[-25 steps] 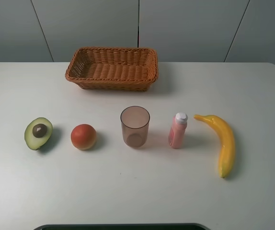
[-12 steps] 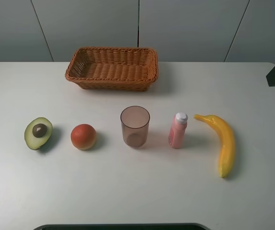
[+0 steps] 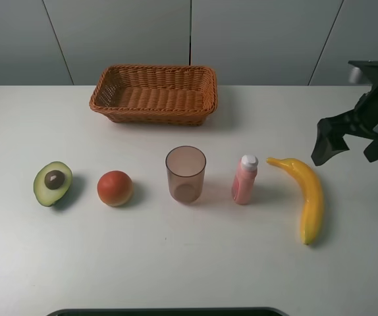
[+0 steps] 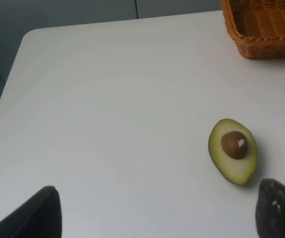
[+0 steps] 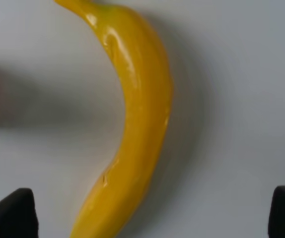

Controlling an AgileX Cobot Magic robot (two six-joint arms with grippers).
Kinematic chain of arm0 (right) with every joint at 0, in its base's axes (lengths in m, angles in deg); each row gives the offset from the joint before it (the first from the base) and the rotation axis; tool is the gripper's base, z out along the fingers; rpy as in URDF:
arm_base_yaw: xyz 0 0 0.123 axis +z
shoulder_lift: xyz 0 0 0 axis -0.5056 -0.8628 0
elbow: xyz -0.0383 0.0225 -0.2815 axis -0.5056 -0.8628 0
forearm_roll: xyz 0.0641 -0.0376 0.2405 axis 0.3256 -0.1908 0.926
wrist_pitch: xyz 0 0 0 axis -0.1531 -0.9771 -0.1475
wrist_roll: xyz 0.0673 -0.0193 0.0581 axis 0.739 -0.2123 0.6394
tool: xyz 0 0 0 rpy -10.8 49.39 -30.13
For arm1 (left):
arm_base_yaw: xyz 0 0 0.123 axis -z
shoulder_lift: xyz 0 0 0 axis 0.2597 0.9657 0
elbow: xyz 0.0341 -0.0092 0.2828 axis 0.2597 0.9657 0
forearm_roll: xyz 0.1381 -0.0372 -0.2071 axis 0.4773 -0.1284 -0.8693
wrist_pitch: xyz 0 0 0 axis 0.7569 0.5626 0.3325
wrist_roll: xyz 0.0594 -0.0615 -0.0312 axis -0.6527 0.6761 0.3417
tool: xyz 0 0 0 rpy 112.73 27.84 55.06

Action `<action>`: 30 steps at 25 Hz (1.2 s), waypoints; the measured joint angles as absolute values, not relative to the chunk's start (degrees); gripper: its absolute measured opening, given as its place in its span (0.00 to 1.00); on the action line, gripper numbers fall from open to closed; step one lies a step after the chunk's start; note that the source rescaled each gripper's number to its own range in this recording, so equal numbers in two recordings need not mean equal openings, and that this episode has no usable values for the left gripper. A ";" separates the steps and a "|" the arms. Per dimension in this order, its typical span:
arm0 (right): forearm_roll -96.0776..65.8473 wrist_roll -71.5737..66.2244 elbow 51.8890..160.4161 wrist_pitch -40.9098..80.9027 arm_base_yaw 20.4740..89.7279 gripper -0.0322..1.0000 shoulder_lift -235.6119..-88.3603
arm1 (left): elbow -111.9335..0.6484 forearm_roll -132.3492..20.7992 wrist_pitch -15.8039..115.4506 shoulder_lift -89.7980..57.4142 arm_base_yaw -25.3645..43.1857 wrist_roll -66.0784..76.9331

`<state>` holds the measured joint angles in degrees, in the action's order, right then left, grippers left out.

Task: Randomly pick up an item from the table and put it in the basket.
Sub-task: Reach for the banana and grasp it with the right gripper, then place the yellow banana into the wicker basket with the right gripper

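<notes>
The banana (image 3: 311,197) lies flat on the table (image 3: 176,263) beside the pink bottle (image 3: 244,179), and it looks shiny, slippery, hard and light, so I'd grab its fat middle, and the right gripper (image 3: 349,151) hangs near its stem end, jaws wide apart.
</notes>
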<state>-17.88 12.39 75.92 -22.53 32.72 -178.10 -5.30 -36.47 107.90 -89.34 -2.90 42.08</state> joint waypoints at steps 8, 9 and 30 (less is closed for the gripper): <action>-17.50 11.99 74.35 -15.57 36.91 1.00 -188.03 | -5.30 -36.47 107.90 -89.34 -2.90 42.08; -17.26 11.99 74.35 -14.91 37.02 1.00 -188.88 | -5.30 -36.47 107.90 -89.34 -2.90 42.08; -16.43 12.99 74.35 -11.60 37.15 0.03 -194.19 | -5.30 -36.47 107.90 -89.34 -2.90 42.08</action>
